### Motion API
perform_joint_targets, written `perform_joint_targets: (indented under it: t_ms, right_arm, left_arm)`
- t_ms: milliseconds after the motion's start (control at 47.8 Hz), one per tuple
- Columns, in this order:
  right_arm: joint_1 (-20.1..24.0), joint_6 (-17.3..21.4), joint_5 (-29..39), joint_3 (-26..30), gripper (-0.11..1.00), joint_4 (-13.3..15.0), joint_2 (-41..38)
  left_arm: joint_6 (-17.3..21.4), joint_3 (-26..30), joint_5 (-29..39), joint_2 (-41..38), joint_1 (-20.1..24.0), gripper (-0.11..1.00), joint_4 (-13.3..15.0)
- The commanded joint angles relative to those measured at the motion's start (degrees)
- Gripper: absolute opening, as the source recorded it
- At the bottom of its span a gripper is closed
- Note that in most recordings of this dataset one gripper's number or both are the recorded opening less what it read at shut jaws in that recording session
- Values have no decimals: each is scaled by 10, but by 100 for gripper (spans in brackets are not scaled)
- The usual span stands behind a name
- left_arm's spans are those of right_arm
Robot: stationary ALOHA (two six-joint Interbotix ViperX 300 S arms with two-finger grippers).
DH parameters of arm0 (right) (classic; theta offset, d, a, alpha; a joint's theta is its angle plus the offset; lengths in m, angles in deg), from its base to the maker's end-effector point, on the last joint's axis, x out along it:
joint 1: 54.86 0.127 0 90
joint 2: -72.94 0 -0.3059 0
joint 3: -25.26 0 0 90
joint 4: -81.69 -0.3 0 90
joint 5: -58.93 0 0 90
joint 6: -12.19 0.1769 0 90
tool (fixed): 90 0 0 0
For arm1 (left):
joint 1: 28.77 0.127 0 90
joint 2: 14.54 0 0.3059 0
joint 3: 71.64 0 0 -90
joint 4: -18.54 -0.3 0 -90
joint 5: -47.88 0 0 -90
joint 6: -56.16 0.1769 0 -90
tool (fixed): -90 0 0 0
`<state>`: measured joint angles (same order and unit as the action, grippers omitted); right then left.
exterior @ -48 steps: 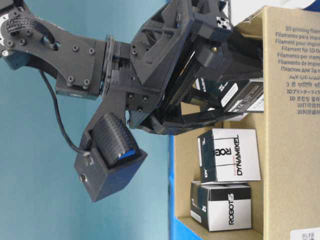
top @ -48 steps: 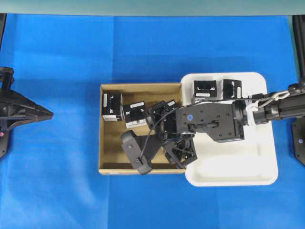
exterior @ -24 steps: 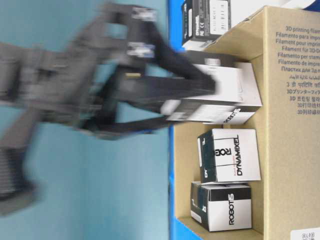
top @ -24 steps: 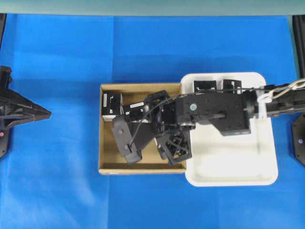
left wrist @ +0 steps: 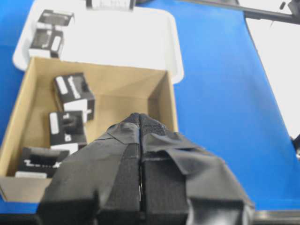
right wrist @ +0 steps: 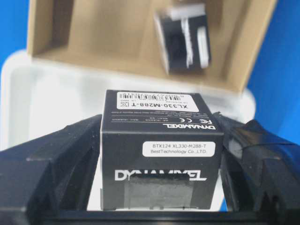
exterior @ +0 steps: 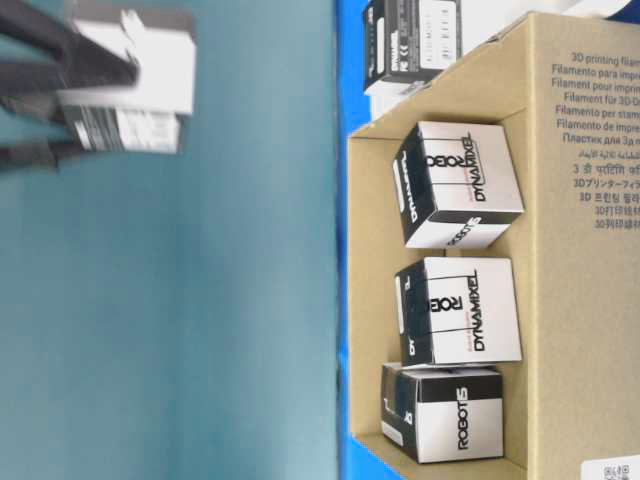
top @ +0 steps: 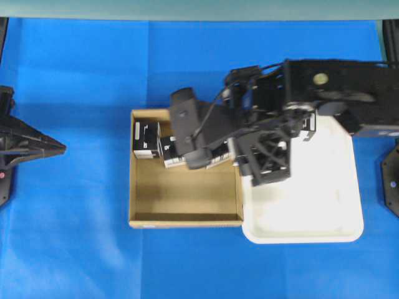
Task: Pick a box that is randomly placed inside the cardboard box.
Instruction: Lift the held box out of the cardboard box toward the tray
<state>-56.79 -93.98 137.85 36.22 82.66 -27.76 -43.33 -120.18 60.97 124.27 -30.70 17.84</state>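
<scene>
Blue cloth covers the tabletop, with the cardboard box and a white tray side by side on it. High above them, the right gripper has its jaws spread wide and clamped on both sides of the box, a black carton with a white label strip, held clear of everything. Below those jaws, three more black cartons sit in a row along one wall of the cardboard box, and two others stand in the tray. Well away at the tabletop's opposite edge, the left gripper has its jaws pressed together, holding nothing.
</scene>
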Motion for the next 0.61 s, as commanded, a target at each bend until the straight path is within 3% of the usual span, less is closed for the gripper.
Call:
perform_joint_targets:
  t_ms: [0, 334, 585]
  right_arm:
    - [-10, 2, 13, -16, 78, 0, 27]
    - [-31, 24, 2, -120, 78, 0, 112]
    - [-32, 34, -43, -191, 78, 0, 154]
  left_arm:
    - [-2, 10, -3, -4, 3, -7, -2]
    - [-3, 11, -4, 0, 7, -7, -2]
    - [-3, 12, -6, 0, 22, -7, -2]
